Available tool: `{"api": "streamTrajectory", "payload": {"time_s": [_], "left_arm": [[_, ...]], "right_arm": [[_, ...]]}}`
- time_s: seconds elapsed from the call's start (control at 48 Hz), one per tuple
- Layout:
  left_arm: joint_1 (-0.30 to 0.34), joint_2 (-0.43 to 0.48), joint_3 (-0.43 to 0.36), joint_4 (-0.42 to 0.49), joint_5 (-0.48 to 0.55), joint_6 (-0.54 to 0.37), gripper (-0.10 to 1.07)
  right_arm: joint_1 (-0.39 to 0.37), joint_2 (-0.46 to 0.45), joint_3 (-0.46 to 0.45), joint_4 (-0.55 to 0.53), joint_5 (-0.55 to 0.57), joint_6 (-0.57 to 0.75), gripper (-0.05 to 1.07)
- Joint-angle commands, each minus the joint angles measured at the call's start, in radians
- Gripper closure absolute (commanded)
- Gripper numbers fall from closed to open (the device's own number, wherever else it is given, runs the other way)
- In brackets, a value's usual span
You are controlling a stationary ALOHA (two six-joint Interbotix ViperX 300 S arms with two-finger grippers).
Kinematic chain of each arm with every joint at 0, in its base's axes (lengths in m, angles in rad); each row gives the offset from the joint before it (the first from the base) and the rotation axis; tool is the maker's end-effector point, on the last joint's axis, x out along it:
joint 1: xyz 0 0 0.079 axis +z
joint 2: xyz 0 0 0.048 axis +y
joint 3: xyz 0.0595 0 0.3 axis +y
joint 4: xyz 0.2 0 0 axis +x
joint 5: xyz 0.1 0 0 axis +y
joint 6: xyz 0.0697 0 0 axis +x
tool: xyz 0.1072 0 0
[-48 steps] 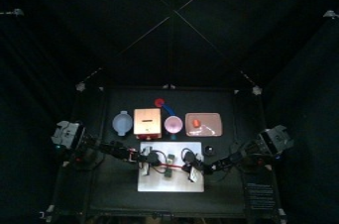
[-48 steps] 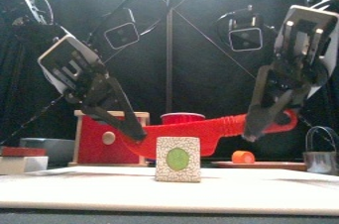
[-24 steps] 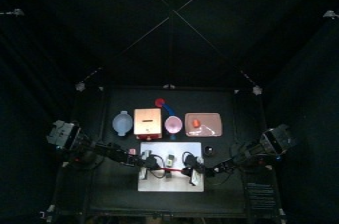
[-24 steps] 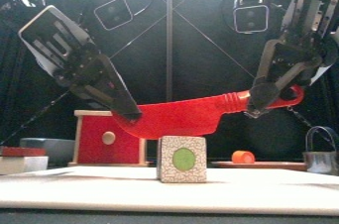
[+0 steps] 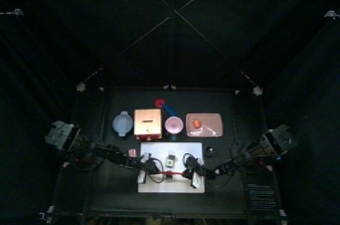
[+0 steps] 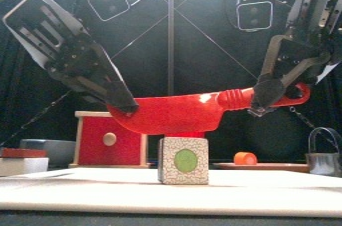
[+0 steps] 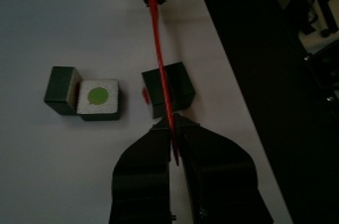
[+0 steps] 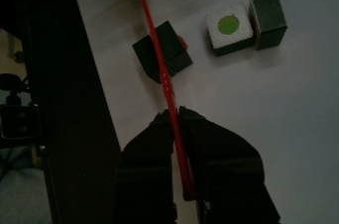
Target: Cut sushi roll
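Sushi roll [image 6: 181,161] on white board [image 6: 267,188], red knife [image 6: 181,115] pincer-held above

Red knife [image 6: 181,113] held level by 2 pincers above sushi roll [image 6: 181,160], seemingly clear of it.

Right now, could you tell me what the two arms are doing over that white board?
Both arms hold one red knife between them: the left gripper pinches the blade's end, the right gripper the handle. The knife hangs level in the air above the white board, not touching anything. Below it, the sushi roll lies in pieces: two together, green filling showing, and a third piece apart under the blade.
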Motion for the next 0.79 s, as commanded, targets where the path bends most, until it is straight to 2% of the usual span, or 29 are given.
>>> {"api": "streamTrajectory", "payload": {"time_s": [0.0,0.396,0.771], "left_arm": [[-0.041,-0.002,-0.018,-0.011,-0.009,0.003,0.56],[-0.057,0.058,-0.025,-0.058,-0.04,0.0,0.56],[-0.061,0.095,-0.037,-0.08,-0.046,0.0,0.56]], "right_arm": [[-0.02,-0.003,0.002,0.011,0.017,0.008,0.84],[-0.025,0.04,0.002,0.011,0.018,0.008,0.84],[-0.077,-0.003,0.026,-0.011,0.02,0.005,0.84]]}}
